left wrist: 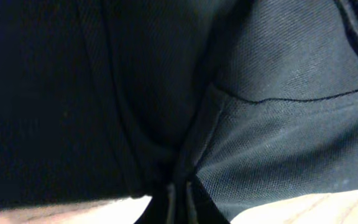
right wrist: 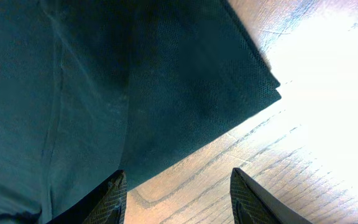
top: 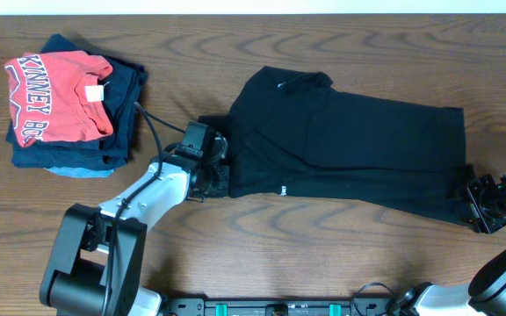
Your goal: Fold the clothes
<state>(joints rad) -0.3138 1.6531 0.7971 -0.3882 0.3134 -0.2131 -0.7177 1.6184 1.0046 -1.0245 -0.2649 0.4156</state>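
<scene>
From overhead, the black clothes (top: 350, 140) lay spread flat across the middle and right of the wooden surface (top: 235, 44), long axis running left to right. The left pincer (top: 221, 172) sat at the left end of the clothes, right on the near-left corner, where the cloth bunched a little. The right pincer (top: 474, 200) lay at the opposite end, at the near-right corner, just touching the hem. Far off to the left, well apart from the clothes, a red T-shirt (top: 55, 92) topped a folded navy pile (top: 126, 105).

In the left wrist view, black cloth filled almost the whole picture. Its folds ran down into the fingers (left wrist: 169, 208) at the bottom edge, which were pressed together with a pinch of the clothes caught between them. A strip of bare surface showed beneath on either side.

In the right wrist view, the two fingers (right wrist: 112, 199) stood well apart, with bare wood between them and nothing gripped. The clothes covered the left and far part of the picture; their edge reached the left finger, while the right finger stood clear over the surface.
</scene>
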